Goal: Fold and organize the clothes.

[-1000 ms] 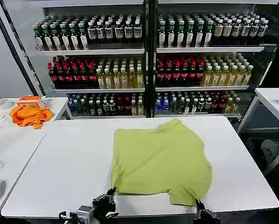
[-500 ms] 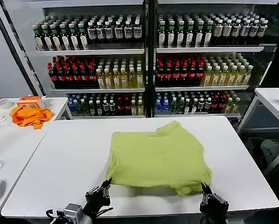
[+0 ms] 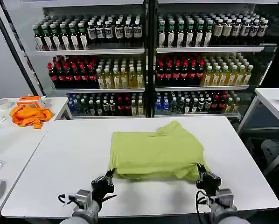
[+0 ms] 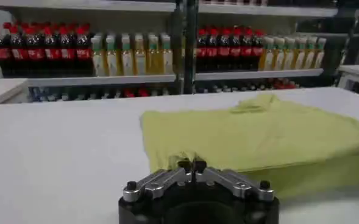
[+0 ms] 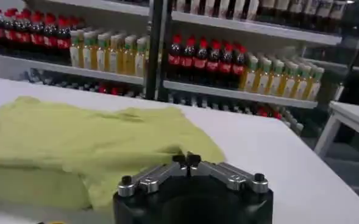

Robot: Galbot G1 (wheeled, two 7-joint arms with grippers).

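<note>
Now the big white table (image 3: pixel 60 154) holds the lime green T-shirt (image 3: pixel 153 151), which lies folded over, w/ its near edge doubled up between the two grippers. The left gripper (image 3: pixel 109 176) sits at the shirt's near left corner, fingers pinched tight on the cloth edge; in the left wrist view the tips (image 4: pixel 191 165) stand a sliver apart, cloth right at them. The right gripper (image 3: pixel 201 173) sits at the near right corner, fingers also closed tight on the edge; in the right wrist view its tips (image 5: pixel 186 161) touch, w/ green cloth (image 5: pixel 94 143) just past them. Shirt spreads away from both jaws toward the far side of the table.

Behind the table, past the jaws, stand shelves (image 3: pixel 149 49) full of bottles (image 3: pixel 177 70): dark, red and yellow ones in rows. Off to the left gripper's side, well apart, is another white table (image 3: pixel 9 135) w/ an orange cloth (image 3: pixel 30 115) on it.
</note>
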